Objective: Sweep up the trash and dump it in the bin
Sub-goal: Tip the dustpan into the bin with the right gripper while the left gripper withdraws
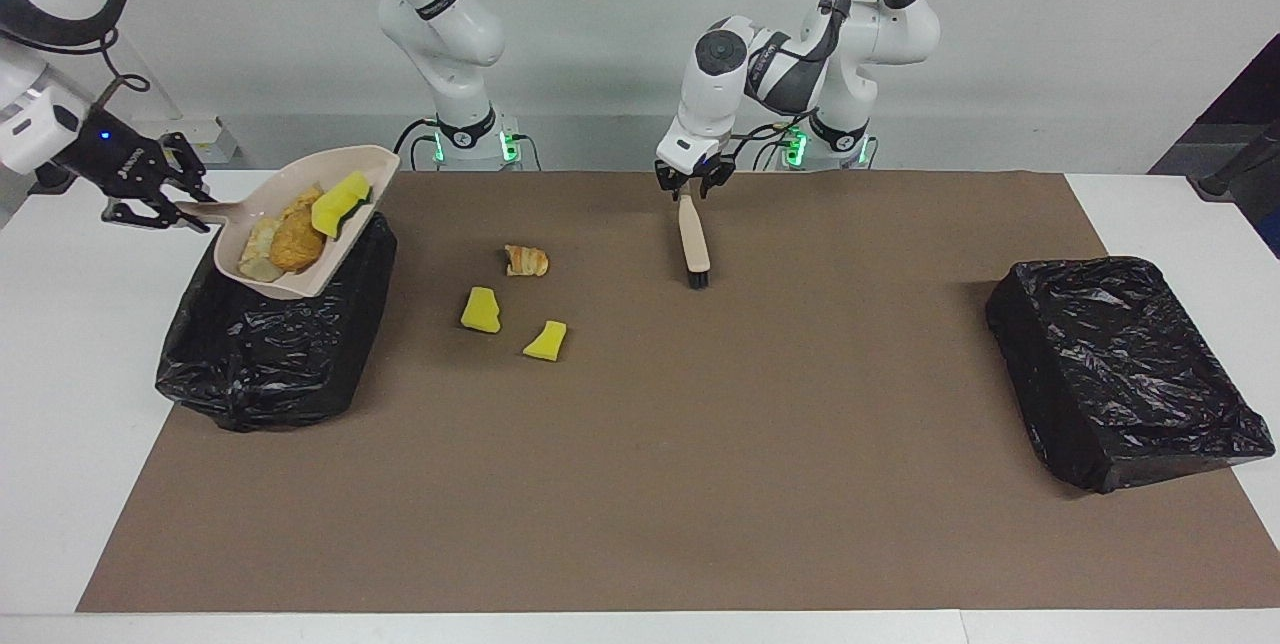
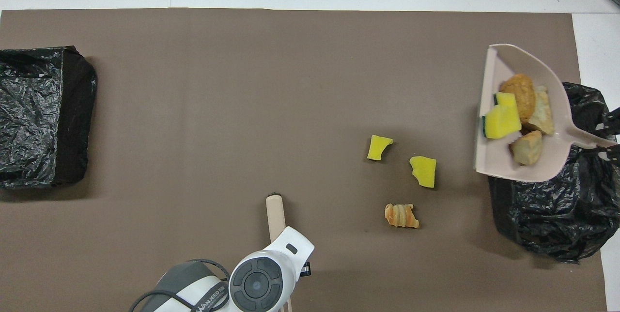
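Observation:
My right gripper (image 1: pixel 165 192) (image 2: pixel 609 145) is shut on the handle of the beige dustpan (image 1: pixel 350 164) (image 2: pixel 494 166), holding it tilted over the black-lined bin (image 1: pixel 270 354) (image 2: pixel 547 225) at the right arm's end. The pan carries trash: a yellow sponge chunk (image 1: pixel 340 202) (image 2: pixel 501 120) and three tan-brown lumps (image 1: pixel 295 242). On the brown mat lie a bread-like lump (image 1: pixel 526 261) (image 2: pixel 401 215) and two yellow chunks (image 1: pixel 481 310) (image 1: pixel 546 341). My left gripper (image 1: pixel 690 186) stands open around the handle end of the brush (image 1: pixel 693 239) (image 2: pixel 274 210), whose bristles rest on the mat.
A second black-lined bin (image 1: pixel 1120 364) (image 2: pixel 38 118) stands at the left arm's end of the table. The brown mat (image 1: pixel 700 474) covers most of the white table.

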{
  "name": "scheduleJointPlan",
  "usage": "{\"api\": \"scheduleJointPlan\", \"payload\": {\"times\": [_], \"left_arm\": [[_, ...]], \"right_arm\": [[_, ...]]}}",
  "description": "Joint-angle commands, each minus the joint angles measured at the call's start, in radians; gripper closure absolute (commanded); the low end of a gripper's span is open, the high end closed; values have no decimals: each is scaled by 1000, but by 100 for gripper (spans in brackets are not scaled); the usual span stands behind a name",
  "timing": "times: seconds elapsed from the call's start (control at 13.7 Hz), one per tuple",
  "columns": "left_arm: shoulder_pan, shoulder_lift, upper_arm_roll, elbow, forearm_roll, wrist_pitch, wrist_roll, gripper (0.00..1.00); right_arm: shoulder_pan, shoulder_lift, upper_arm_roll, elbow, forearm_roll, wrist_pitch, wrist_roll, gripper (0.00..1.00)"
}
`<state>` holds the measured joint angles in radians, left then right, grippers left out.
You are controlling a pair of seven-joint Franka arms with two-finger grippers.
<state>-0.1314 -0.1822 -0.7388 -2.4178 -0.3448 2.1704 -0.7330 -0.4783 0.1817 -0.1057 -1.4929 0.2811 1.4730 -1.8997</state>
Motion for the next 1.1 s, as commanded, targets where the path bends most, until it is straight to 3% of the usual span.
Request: {"api": "scheduleJointPlan", "payload": {"times": [0.0,0.15,0.29,0.51,0.73,1.02], "left_arm": [[146,16,4,132,-5,-162,59,0],[240,23,4,204,10,-233,154,0],[321,23,6,207,27,-238,228,0],[488,24,6,217,113,-238,456,0],[620,29,6,249,161,-238,659,0],[706,35,7,380,165,-328,681,0]], "right_arm": [[-52,73,12,143,-92,-27,-54,100],[-51,74,14,135,-224,73,-108,100],[-37,65,14,102,-308,110,-134,100],[6,24,18,-47,-488,381,-191,100],[124,7,17,-122,-725,461,-28,100],[227,-92,17,-318,-907,527,207,100]]}}
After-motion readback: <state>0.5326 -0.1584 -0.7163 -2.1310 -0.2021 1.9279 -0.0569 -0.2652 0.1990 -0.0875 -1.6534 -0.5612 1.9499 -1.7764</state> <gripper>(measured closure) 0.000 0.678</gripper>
